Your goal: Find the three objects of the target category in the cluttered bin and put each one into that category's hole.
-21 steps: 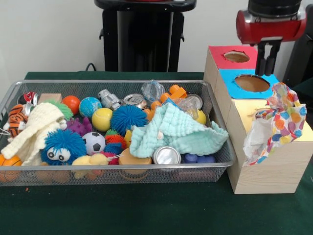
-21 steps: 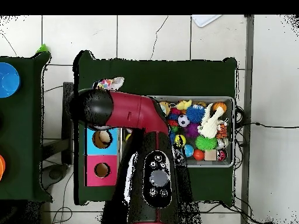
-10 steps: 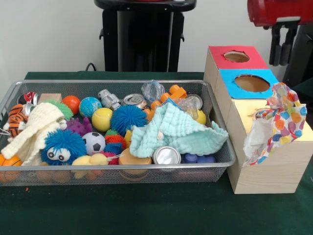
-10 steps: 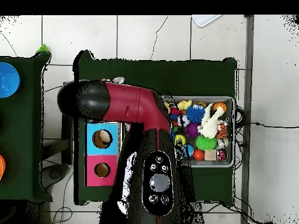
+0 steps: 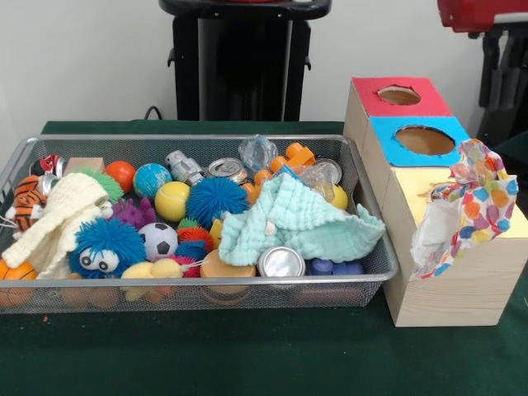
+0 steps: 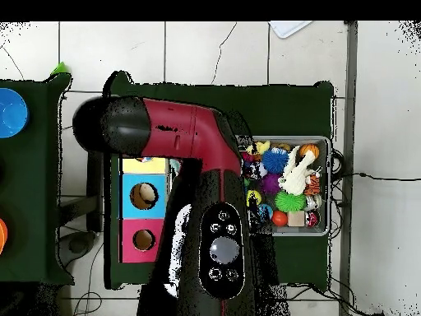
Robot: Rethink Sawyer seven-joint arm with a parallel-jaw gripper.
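Since a second ago: my gripper has climbed from just above the blue hole to the frame's top right corner, carrying nothing that I can see.
Gripper: only dark finger shapes under the red wrist show in the front view; I cannot tell how far apart they stand.
Arm: seen from overhead, the red arm lies across the sorting box and covers its near end, so that view tells me nothing of the gripper.
Sorting box: the wooden box stands just beside the bin's right end, with a red hole, a blue hole and a yellow panel.
Patterned cloth: the heart-print cloth is draped over the yellow panel and down the box's side; its hole, if any, is hidden, and the cloth seems only partly pushed in.
Bin: the wire bin holds balls, cans and two more cloths, a mint cloth at the right and a cream cloth at the left, which I take for the remaining targets.
Risk: the hanging cloth could slide off the box; a grab at the mint cloth could drag out the can beside it.
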